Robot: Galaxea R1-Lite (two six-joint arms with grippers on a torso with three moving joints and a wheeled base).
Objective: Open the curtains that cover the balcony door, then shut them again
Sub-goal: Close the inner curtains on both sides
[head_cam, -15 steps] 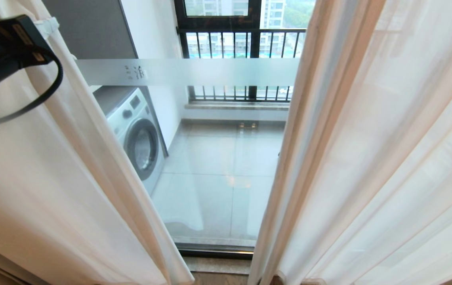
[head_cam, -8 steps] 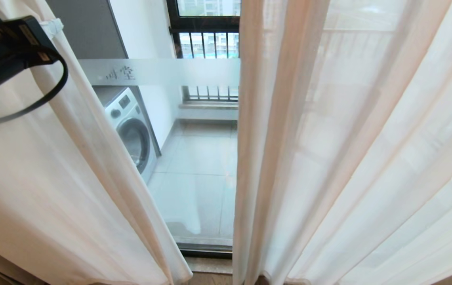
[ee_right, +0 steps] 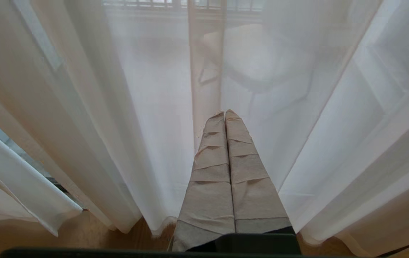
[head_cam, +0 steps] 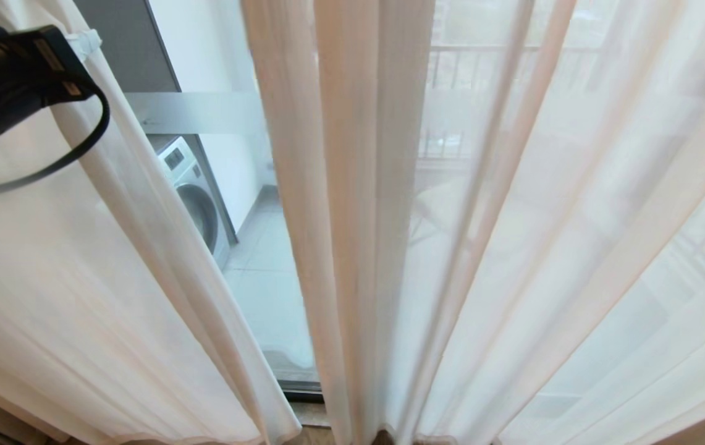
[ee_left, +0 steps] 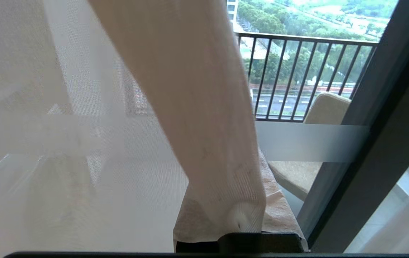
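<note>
Two white sheer curtains hang before the balcony door [head_cam: 204, 114], whose glass carries a frosted band. My left gripper [head_cam: 83, 40] is high at the left of the head view, shut on the edge of the left sheer [head_cam: 80, 266]. In the left wrist view that gripper [ee_left: 242, 200] pinches a fold of the sheer [ee_left: 197, 107] between its taped fingers [ee_left: 279, 208]. The right sheer [head_cam: 352, 216] hangs in pleats down the middle, leaving a narrow strip of bare glass. My right gripper [ee_right: 224, 113] hangs low, shut on nothing, pointing at the sheer's hem [ee_right: 136, 200].
Behind the glass, a washing machine [head_cam: 194, 204] stands on the tiled balcony floor [head_cam: 265, 290]. A beige chair [ee_left: 319, 118], a black railing [ee_left: 297, 71] and the door's dark frame [ee_left: 369, 143] show in the left wrist view. Wooden floor [ee_right: 18, 240] lies under the hems.
The head view has hardly shifted. The right sheer's edge has crossed from the right to the middle, and the strip of bare glass has narrowed. My left gripper keeps its hold.
</note>
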